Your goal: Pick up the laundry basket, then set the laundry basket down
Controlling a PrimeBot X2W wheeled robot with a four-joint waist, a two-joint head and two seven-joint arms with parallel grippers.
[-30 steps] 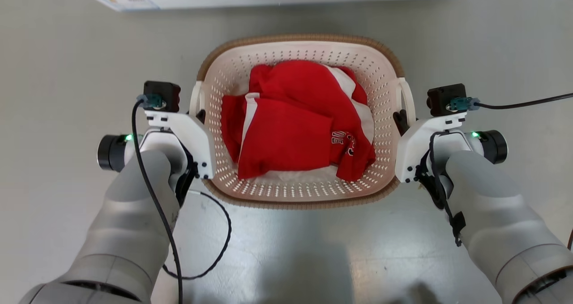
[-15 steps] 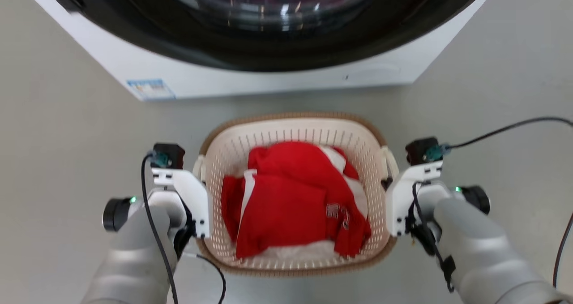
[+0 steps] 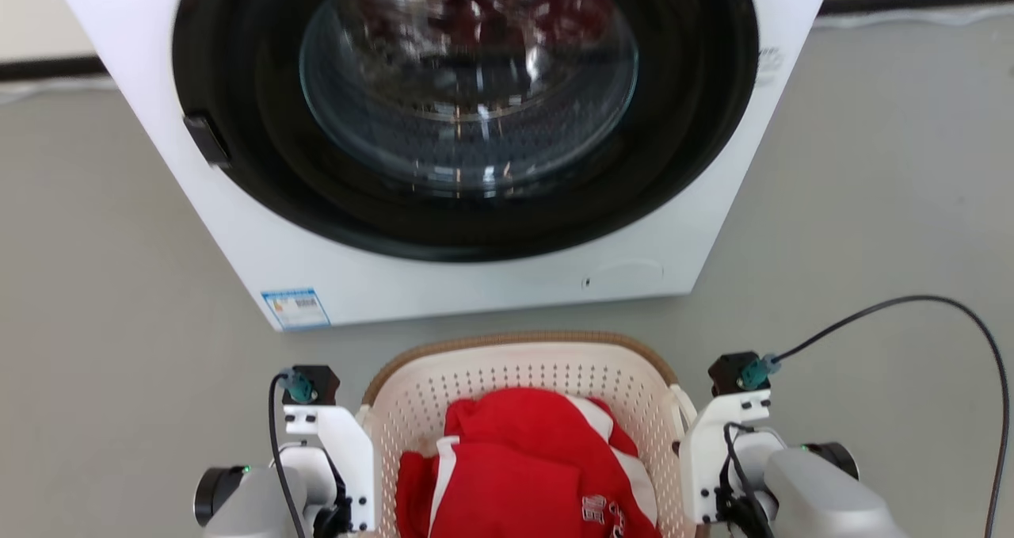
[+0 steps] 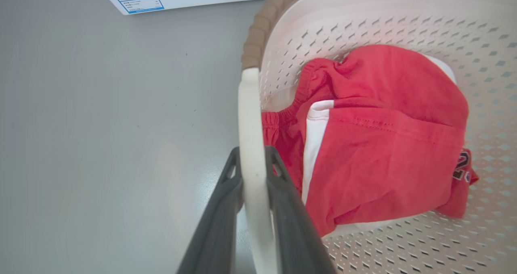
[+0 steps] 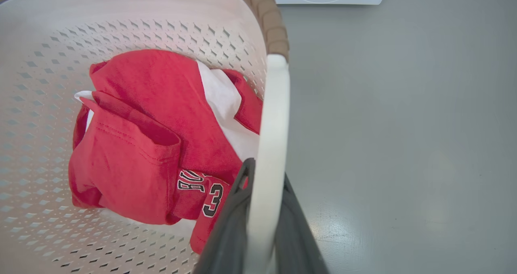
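The laundry basket (image 3: pixel 507 373) sits at the bottom centre of the head view, cream and perforated with a brown woven-look rim, just in front of a washing machine. A red and white garment (image 3: pixel 523 459) lies inside it. My left gripper (image 4: pixel 253 155) is shut on the basket's white left loop handle (image 4: pixel 249 112). At the opposite side, my right gripper (image 5: pixel 266 173) is shut on the right loop handle (image 5: pixel 275 112). In the head view the white wrist brackets flank the basket and hide the fingers. Whether the basket's bottom touches the floor cannot be told.
A white front-loading washing machine (image 3: pixel 475 276) with a round dark glass door (image 3: pixel 467 78) stands right behind the basket, a label sticker (image 3: pixel 295 308) at its lower left. Grey floor (image 3: pixel 871 165) spreads to both sides. A black cable (image 3: pixel 911 307) loops off my right wrist.
The head camera has swung up and away: the washer door has come into view, and the basket now sits lower and smaller. Both grippers keep their hold on the handles.
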